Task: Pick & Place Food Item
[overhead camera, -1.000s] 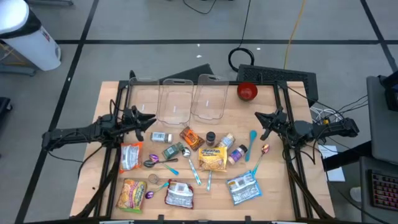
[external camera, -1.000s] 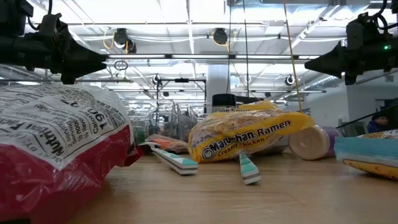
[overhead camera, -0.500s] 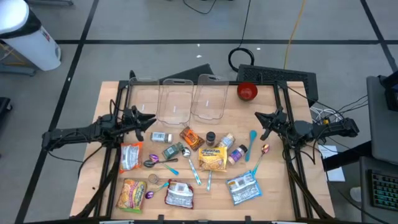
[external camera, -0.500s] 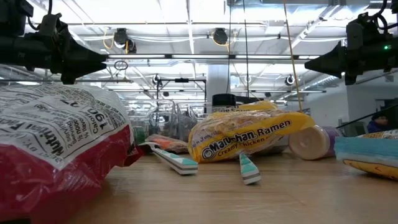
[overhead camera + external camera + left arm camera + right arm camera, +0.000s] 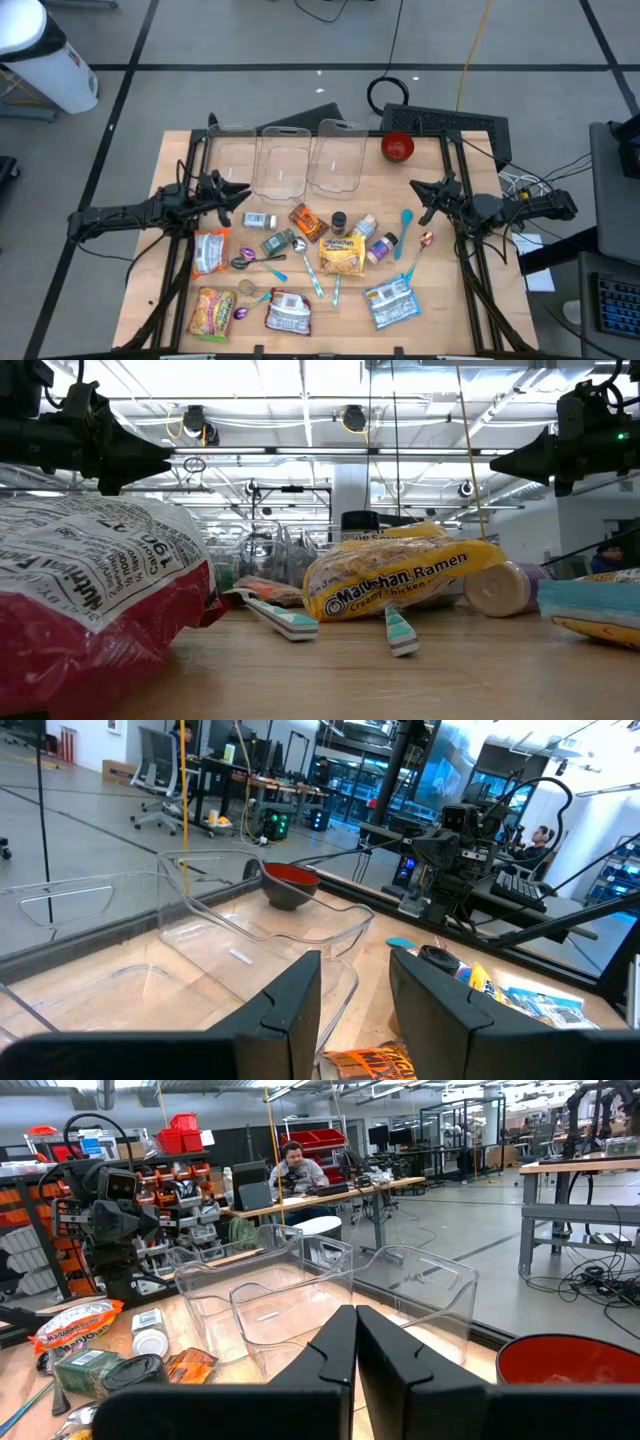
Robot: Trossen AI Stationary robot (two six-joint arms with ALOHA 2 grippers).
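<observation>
Food item: none singled out by the task; the likeliest candidate is the yellow ramen packet (image 5: 343, 254), lying flat mid-table among other packets, jars and spoons.
Containers: three clear bins (image 5: 282, 163) stand in a row along the far edge, empty, with a red bowl (image 5: 397, 147) beside them; judged to be the drop spots, which would explain the food being spread loose in front of them.
Left gripper (image 5: 236, 193): raised at the table's left side, fingers parted a little, holding nothing.
Right gripper (image 5: 420, 194): raised at the right side, fingers pressed together, holding nothing.
Both arms: judged parked at a ready pose, no reach begun.
Packet vs jaws: between the two grippers and nearer the table's front, well apart from both, below their height.
</observation>
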